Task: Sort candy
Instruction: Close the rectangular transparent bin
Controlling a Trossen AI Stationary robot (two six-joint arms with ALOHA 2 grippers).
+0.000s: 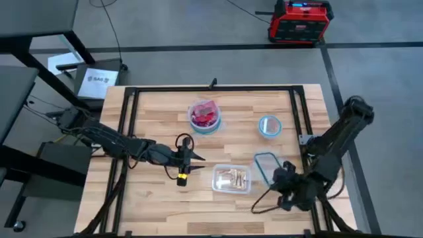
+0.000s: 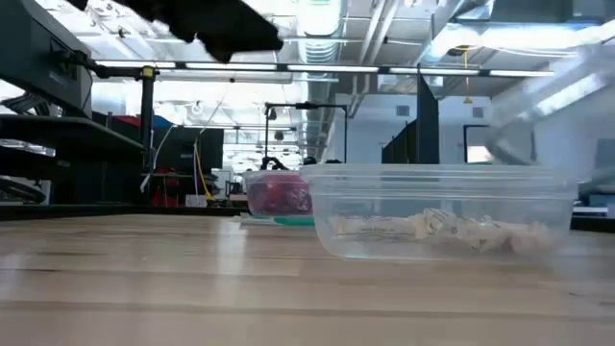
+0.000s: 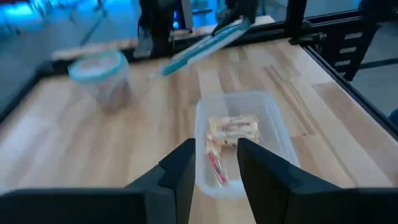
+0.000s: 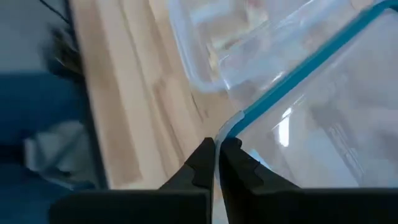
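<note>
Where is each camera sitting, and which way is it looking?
High view: above the table, looking straight down on both arms, the tub and the red-filled bowl.
Low view: at tabletop height, looking level across the tub into the room; a dark arm part shows at the top.
Left wrist view: behind the left gripper, facing the tub.
Right wrist view: behind the right gripper, pinching the clear lid.
Every view shows the tub.
</note>
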